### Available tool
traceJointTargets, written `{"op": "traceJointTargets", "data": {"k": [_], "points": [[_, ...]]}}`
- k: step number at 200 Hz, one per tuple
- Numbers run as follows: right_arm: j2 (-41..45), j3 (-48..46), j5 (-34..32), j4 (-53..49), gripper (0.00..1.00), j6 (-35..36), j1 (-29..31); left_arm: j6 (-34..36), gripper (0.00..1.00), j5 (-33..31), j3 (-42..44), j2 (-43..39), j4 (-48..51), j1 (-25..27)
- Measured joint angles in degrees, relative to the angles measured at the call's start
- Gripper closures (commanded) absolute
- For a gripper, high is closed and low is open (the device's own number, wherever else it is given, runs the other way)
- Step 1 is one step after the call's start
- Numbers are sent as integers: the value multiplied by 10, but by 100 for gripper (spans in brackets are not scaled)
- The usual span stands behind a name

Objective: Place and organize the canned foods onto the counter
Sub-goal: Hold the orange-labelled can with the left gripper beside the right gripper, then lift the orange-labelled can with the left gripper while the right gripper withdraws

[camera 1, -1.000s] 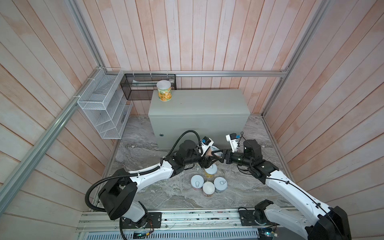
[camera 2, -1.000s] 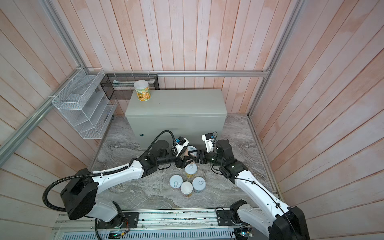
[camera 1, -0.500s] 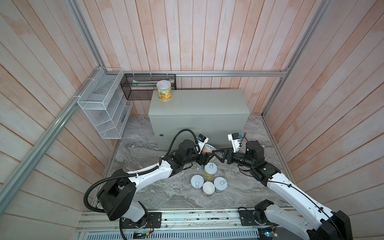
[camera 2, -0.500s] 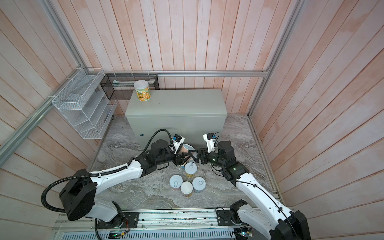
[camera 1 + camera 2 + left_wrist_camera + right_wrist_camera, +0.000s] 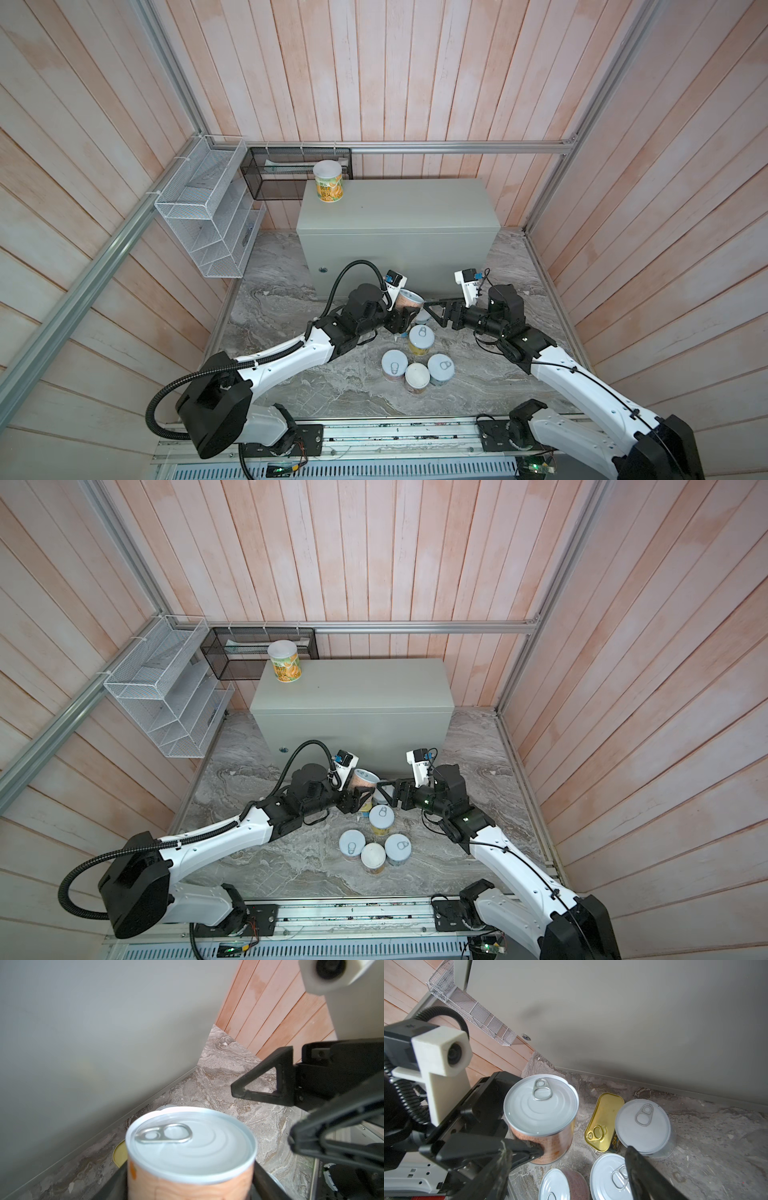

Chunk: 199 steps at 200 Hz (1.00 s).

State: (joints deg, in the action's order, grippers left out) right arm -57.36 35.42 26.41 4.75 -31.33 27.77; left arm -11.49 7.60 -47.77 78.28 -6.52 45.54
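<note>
Within the last second the right gripper [image 5: 432, 313] has been opened and drawn back from the orange-labelled can [image 5: 410, 300], on which both grippers were met a second ago. Its jaws are now spread wide with nothing between them, and a gap to the can is seen in the left wrist view. The can is held by the left gripper [image 5: 402, 318], closed partway on its side wall, slightly tilted, just in front of the counter [image 5: 399, 208]. The handover is therefore judged complete, and the lift onto the counter top, where one yellow-labelled can [image 5: 328, 181] already stands, falls to the left arm. Both arms are extended low and inward, the grippers pointed at each other. The remaining cans [image 5: 421, 338] and the gold tin [image 5: 605, 1120] lie on the stone surface [image 5: 291, 316].
</note>
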Motion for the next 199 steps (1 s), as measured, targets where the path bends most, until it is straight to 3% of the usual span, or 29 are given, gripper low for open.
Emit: {"op": "traceJointTargets", "data": {"k": [50, 127, 199], "points": [[0, -24, -24, 9, 2, 0, 0, -4, 57, -6, 19, -56, 30, 0], [6, -36, -41, 8, 2, -2, 0, -18, 58, -11, 19, -154, 74, 0], [8, -24, 0, 34, 2, -33, 0, -34, 57, 1, -49, -162, 138, 0]]}}
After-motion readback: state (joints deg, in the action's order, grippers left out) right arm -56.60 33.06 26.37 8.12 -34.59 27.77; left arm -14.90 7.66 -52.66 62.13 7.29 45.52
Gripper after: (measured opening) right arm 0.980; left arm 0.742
